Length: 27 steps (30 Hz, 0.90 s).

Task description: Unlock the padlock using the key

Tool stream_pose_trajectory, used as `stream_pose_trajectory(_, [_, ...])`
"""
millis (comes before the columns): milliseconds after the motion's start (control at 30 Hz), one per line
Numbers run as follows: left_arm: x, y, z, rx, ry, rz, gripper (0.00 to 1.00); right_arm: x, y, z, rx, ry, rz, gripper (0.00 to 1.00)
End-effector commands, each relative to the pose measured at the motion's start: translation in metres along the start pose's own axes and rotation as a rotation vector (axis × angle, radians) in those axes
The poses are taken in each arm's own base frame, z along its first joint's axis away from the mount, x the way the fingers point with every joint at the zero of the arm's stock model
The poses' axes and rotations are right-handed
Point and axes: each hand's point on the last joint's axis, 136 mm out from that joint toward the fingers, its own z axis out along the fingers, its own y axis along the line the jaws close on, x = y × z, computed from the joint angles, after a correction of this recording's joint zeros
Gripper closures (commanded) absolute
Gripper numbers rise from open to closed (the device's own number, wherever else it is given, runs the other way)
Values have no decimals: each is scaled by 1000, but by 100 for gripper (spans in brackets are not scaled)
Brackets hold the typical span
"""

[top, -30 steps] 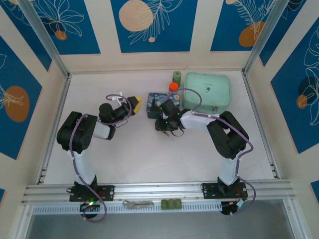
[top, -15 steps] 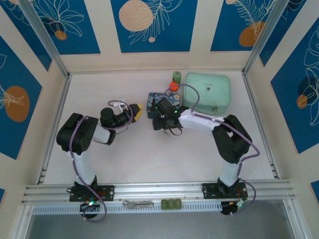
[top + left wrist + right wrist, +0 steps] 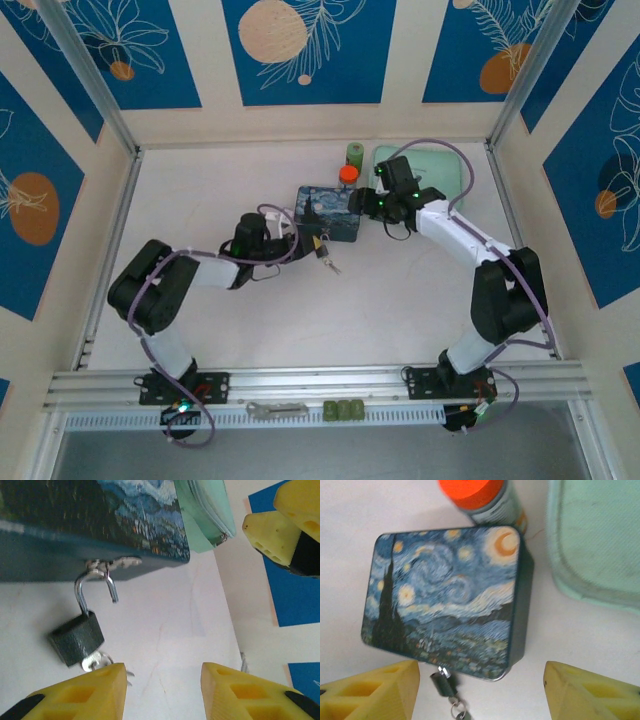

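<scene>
Padlock [image 3: 77, 637]: the small dark body is dangling from the hasp [image 3: 112, 564] of the starry-night painted box [image 3: 100, 525]. From above it is sitting at the box's 6 o'clock, down on the white table [image 3: 240, 320].
Shackle [image 3: 82, 587]: the silver loop is hooking through the hasp. One leg is sitting in the body and the other is hanging free in the air, so it is showing as sprung.
Key [image 3: 95, 660]: the silvery key is poking out of the padlock's underside, at its 5 o'clock from above, and is lying clear of both grippers.
Left gripper [image 3: 162, 670]: the yellow fingers are standing spread, pinching nothing, with bare table between them. In the wrist view the padlock is sitting just ahead, toward 10 o'clock.
Right gripper [image 3: 481, 675]: the fingers are splayed wide and empty. It is hovering at the box's 3 o'clock in the top view and looking down on the painted lid.
Neighbours: an orange-capped bottle [image 3: 487, 495] is standing just beside the box at its 12 o'clock. A green cylinder [image 3: 355, 153] is sitting beyond that, and a mint case [image 3: 595, 540] is lying off toward 2 o'clock.
Near rail: a grey metal tool [image 3: 277, 408] and three green blocks [image 3: 343, 410] are lying at 6 o'clock, well apart from the box.
</scene>
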Motion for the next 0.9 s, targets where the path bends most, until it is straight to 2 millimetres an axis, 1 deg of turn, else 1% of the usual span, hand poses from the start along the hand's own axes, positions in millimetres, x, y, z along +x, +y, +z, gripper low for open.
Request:
stream_pose_trajectory(0, [3,17,13,-86,34,36,60,-13,-2,11,-29,12,-1,33])
stream_pose_trajectory(100, [3,27,19,-168,56,62,60,-17,-10,24,-10,28,0,33])
stream_pose_trajectory(233, [5,39,22,-271,95,90,62,-21,-14,39,0,39,2,33])
stream_pose_trajectory(433, [1,48,37,-319,123,93,63,-23,-13,58,-9,61,18,33])
stream_pose_trajectory(500, [2,53,41,-337,133,85,61,-21,-12,64,-11,72,25,32])
stream_pose_trajectory(567, [2,57,42,-356,141,80,57,-19,-10,69,-12,84,26,30])
stream_pose_trajectory(667, [5,61,37,-391,158,84,51,-15,-9,70,11,86,9,30])
stream_pose_trajectory(767, [10,63,32,-410,183,98,49,-16,-2,62,22,55,-22,29])
stream_pose_trajectory(867, [16,62,36,-382,207,91,47,-19,9,54,2,29,-30,29])
